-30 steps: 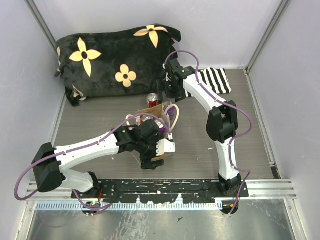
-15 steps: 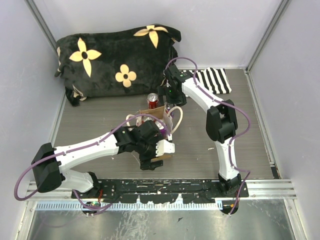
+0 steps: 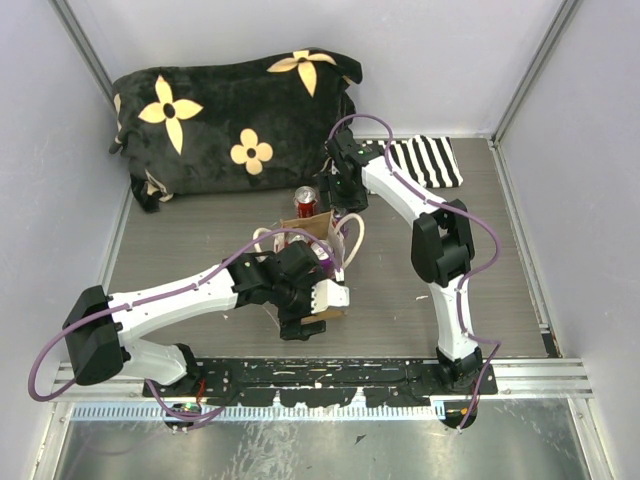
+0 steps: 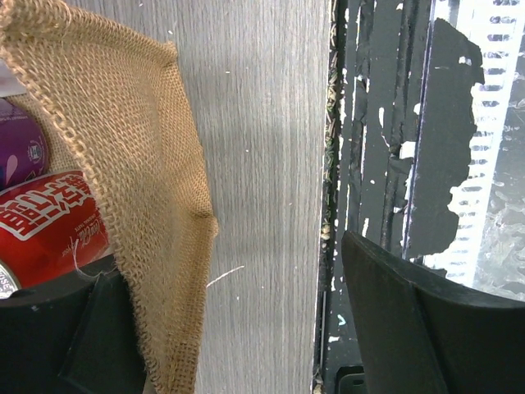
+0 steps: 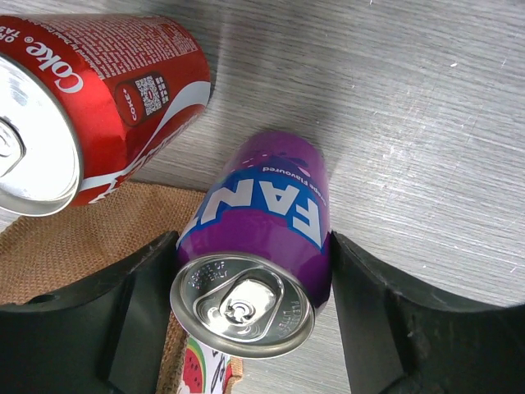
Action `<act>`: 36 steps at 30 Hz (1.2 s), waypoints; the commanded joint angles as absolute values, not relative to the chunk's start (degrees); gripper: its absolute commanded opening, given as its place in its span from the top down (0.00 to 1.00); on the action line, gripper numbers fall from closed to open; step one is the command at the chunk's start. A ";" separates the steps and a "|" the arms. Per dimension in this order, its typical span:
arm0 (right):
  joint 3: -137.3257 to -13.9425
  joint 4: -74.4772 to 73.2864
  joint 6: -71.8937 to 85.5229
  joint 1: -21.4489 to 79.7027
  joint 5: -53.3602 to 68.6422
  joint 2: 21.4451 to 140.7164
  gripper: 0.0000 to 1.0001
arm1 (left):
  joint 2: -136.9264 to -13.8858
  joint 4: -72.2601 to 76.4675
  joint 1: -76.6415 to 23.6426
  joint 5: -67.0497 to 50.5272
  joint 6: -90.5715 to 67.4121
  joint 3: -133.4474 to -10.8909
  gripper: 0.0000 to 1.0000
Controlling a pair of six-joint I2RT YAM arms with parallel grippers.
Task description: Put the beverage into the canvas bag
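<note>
The tan canvas bag (image 3: pixel 310 224) stands mid-table with its mouth open; its weave fills the left of the left wrist view (image 4: pixel 139 164). My left gripper (image 3: pixel 314 304) is open (image 4: pixel 225 271), with one finger inside the bag wall and the other outside. A red can (image 4: pixel 45 226) and a purple can (image 4: pixel 16 152) lie inside the bag. My right gripper (image 3: pixel 343 200) is shut on an upright purple Fanta can (image 5: pixel 262 230), its fingers (image 5: pixel 148 287) against both sides. The can stands on the table beside the bag's rim (image 5: pixel 90 238). A red Coke can (image 3: pixel 306 200) stands next to it (image 5: pixel 98 82).
A black plush cushion with cream flowers (image 3: pixel 230 110) lies along the back. A black-and-white striped cloth (image 3: pixel 430 160) lies at the back right. A watermelon-printed item (image 5: pixel 197 373) shows at the bag's edge. Grey walls close in both sides.
My right gripper has moved down and slightly left onto the purple can beside the bag. The left arm and the bag have barely moved.
</note>
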State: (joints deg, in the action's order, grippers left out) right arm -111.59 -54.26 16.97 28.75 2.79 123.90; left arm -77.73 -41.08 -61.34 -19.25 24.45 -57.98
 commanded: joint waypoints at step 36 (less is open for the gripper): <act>-130.52 -63.15 17.14 33.15 3.64 107.55 0.99 | -69.08 -32.88 -58.94 -15.18 22.94 -58.97 0.02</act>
State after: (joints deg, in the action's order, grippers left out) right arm -131.72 -66.15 16.86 30.89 3.01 115.77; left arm -69.04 -36.80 -59.33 -15.49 25.43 -55.00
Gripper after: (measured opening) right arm 0.732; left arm 0.977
